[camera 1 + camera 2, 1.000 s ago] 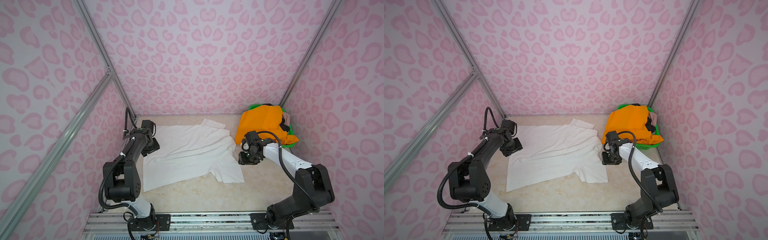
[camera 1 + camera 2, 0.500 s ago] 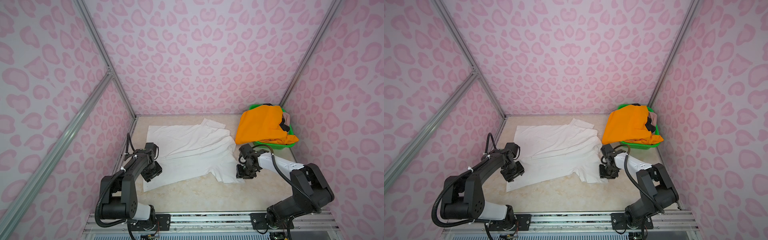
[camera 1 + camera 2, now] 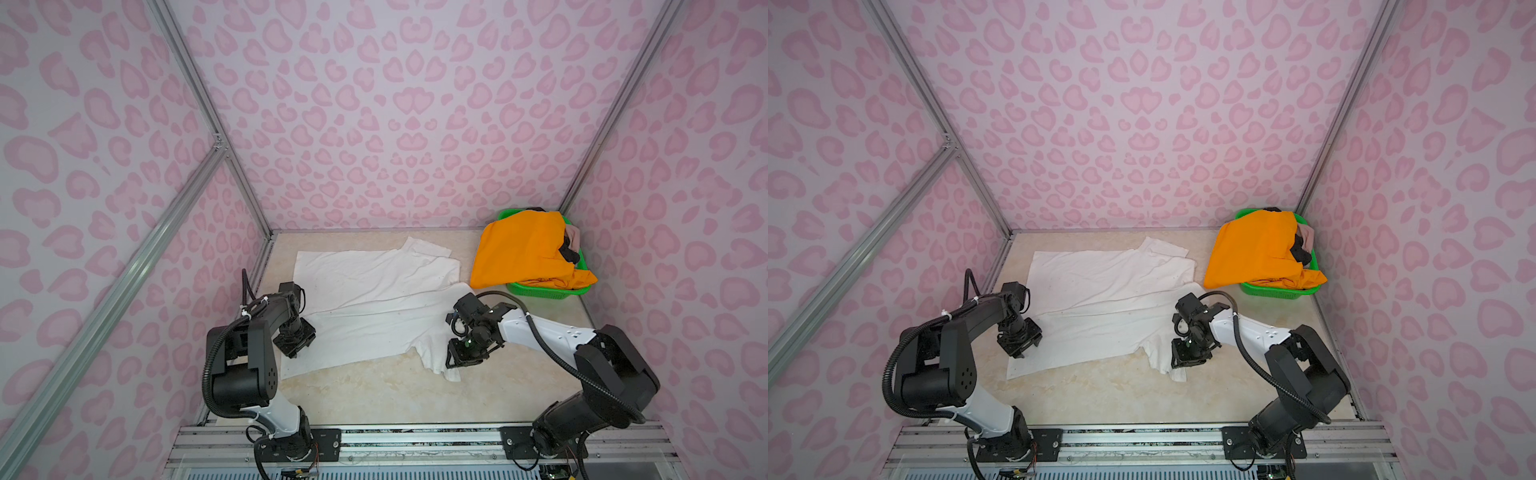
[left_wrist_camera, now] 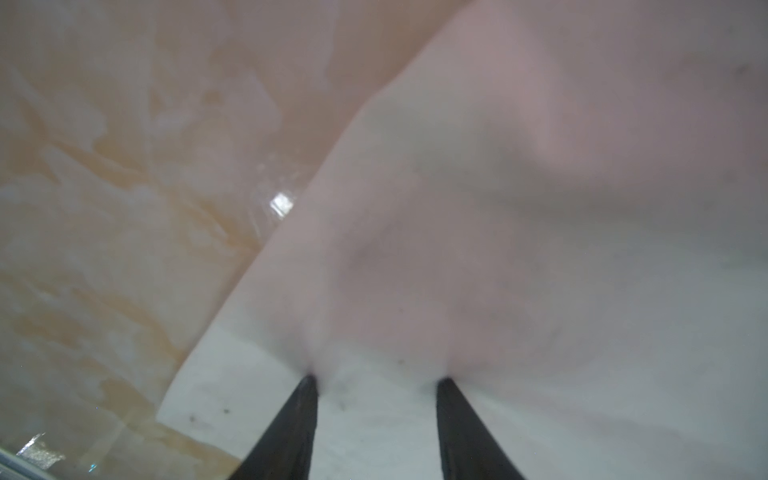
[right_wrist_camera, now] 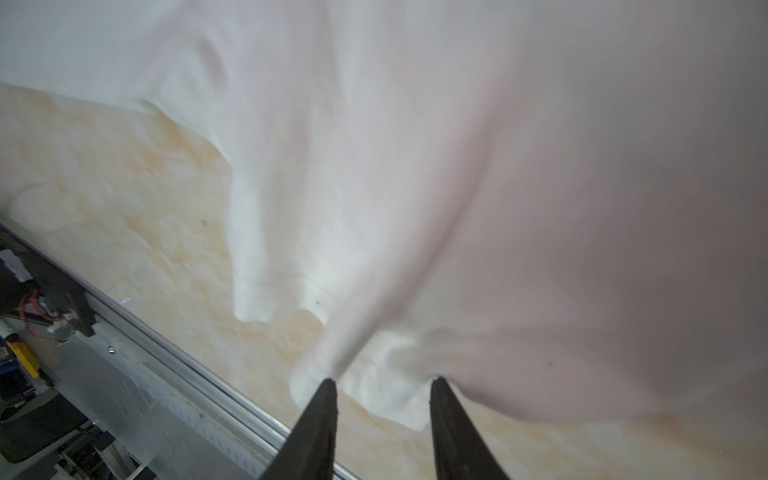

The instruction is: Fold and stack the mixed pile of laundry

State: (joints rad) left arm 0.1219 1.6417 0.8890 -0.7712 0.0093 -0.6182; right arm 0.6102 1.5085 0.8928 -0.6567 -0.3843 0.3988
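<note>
In both top views I work inside a booth of pink heart-spotted walls (image 3: pixel 395 124) framed by metal posts (image 3: pixel 199 95), over a beige marbled table (image 3: pixel 374 399). The white shirt (image 3: pixel 374 299) lies spread flat across the middle of it, rumpled at its near right corner. My left gripper (image 3: pixel 294 349) rests on the shirt's left edge and my right gripper (image 3: pixel 459 361) on that rumpled corner. In the far right corner a green basket (image 3: pixel 540 291) holds the orange shorts (image 3: pixel 523 249), which drape over its rim, with a black piece (image 3: pixel 568 254) and a beige-pink piece (image 3: pixel 572 236) tucked beside them. In the left wrist view my fingers (image 4: pixel 299 415) stand spread, their tips dimpling the shirt just inside its edge, with bare table alongside. In the right wrist view my fingers (image 5: pixel 316 424) are spread too, tips pressed into puckered cloth at the shirt's corner, with the table and the metal base rail (image 5: pixel 166 374) beside it.
</note>
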